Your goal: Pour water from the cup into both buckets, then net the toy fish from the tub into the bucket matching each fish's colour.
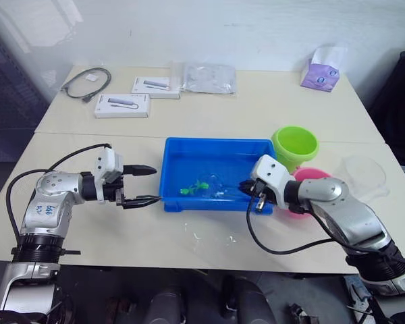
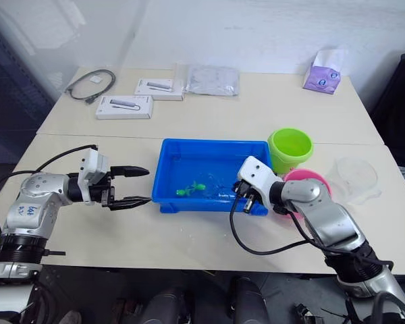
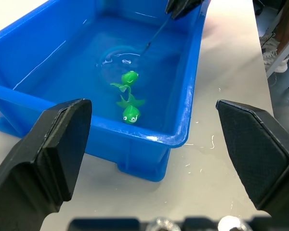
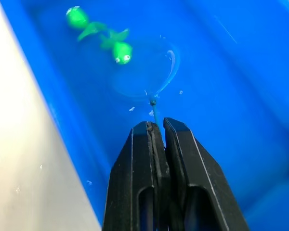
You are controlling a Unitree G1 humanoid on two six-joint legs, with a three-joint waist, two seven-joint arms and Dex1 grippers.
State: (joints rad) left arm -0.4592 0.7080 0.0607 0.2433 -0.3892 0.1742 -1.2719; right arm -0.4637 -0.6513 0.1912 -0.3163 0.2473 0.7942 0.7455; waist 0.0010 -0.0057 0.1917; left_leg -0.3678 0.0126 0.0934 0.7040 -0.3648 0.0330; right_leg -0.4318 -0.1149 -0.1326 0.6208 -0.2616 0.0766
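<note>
- Blue tub (image 1: 172, 150) holds two green toy fish (image 4: 121, 51); our right gripper (image 4: 156, 126) pinches the net (image 4: 154, 72) handle, hoop submerged beside them.
- Left gripper (image 1: 146, 184) gapes, empty.
- We should scoop slowly beneath one fish, then lift level toward the green bucket (image 1: 295, 146).

Pink bucket (image 1: 309, 177) mostly hidden behind right arm, only rim arc shows. Net (image 4: 149, 72) hoop underwater, mesh too faint to make out; handle lost between right tool (image 4: 156, 126) fingers. Two green fish (image 3: 129, 95) overlap, tails indistinct. Clear cup (image 2: 356, 177) washed out, spout and handle unreadable.
</note>
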